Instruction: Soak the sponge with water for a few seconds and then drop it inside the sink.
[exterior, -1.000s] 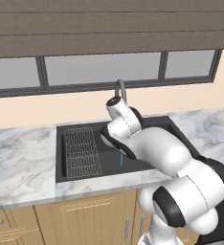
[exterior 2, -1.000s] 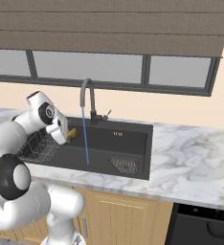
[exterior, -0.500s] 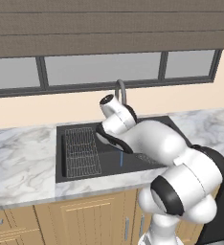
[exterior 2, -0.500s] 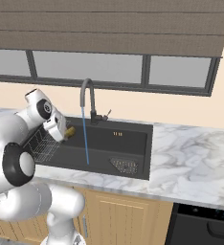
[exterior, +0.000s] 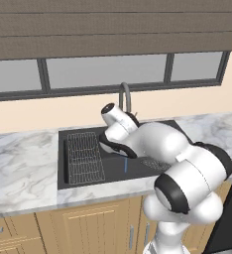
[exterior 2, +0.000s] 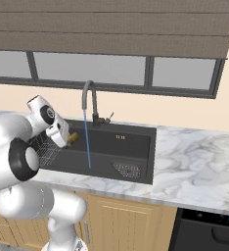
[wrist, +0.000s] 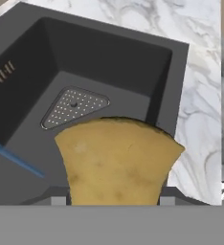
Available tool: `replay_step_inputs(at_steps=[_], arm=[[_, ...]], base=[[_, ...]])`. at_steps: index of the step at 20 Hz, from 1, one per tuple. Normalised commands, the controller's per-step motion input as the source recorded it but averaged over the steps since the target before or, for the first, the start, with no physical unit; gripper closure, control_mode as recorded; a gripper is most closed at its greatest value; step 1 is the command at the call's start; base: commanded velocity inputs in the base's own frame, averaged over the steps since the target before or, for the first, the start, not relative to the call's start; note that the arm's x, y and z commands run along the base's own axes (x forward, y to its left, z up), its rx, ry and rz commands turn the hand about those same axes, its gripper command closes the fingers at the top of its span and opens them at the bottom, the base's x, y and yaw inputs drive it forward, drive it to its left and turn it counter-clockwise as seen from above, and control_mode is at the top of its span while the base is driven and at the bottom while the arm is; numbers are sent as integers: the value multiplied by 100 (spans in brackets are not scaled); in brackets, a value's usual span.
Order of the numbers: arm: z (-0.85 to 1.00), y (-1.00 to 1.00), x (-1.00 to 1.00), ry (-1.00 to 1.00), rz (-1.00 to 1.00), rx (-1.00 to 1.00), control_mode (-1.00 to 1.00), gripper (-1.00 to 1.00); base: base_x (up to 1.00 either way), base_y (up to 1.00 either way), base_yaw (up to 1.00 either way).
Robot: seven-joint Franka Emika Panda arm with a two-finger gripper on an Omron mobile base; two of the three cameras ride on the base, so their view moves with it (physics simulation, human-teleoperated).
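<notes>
Flat, even, bright rendered light with no evident source falls on the marble worktop (exterior 2: 194,162), leaving only faint soft shadows inside the black sink (exterior 2: 131,147), no glare, and a slightly soft, low-resolution look sharpest toward 6 o'clock in the hand view.

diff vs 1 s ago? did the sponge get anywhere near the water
The arm's elbow swung forward toward the sink and the gripper shifted slightly, keeping the small mustard-yellow sponge clamped in its jaws. The sponge remains beside the thin blue water stream, not under it. The stream keeps running into the matte black sink; the wire grid rack has not moved.
</notes>
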Motion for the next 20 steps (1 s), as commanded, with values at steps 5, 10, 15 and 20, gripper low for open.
replay_step_inputs(at_steps=[5, 10, 15, 20], arm=[[-14, -1, 16, 0, 0, 0, -100, 100], [-11, -4, 12, 0, 0, 0, -100, 100], [-2, -2, 13, 0, 0, 0, -100, 100], [0, -11, 32, 0, 0, 0, -100, 100]], base=[[0, 0, 0], [0, 0, 0], [0, 0, 0], [0, 0, 0]])
